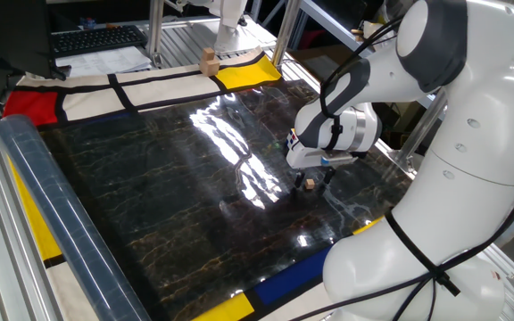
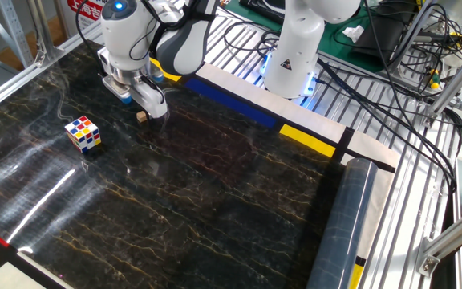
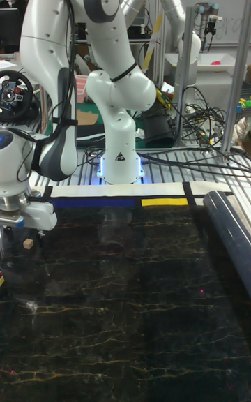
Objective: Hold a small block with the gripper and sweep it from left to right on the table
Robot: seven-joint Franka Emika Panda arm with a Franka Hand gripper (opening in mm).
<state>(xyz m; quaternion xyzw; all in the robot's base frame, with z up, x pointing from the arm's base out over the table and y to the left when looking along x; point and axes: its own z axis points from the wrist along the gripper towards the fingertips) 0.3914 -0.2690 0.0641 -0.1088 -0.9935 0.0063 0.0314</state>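
The small block (image 1: 310, 185) is a tiny tan cube lying on the black marble table (image 1: 168, 205), near its edge by the arm's base. My gripper (image 1: 313, 181) is low over it, with a dark finger on either side and a gap showing, so it looks open. In the other fixed view the small block (image 2: 141, 116) lies just under the gripper (image 2: 145, 108) on the table (image 2: 215, 193). The tall fixed view has the small block (image 3: 28, 243) at the far left, beneath the gripper (image 3: 21, 233), whose fingers are mostly hidden by the white hand.
A multicoloured puzzle cube (image 2: 83, 133) stands close to the gripper. A larger tan wooden block (image 1: 208, 61) sits on the white border at the far edge. A clear roller (image 1: 52, 205) lies along one side. A second robot's base (image 3: 118, 158) stands behind the table.
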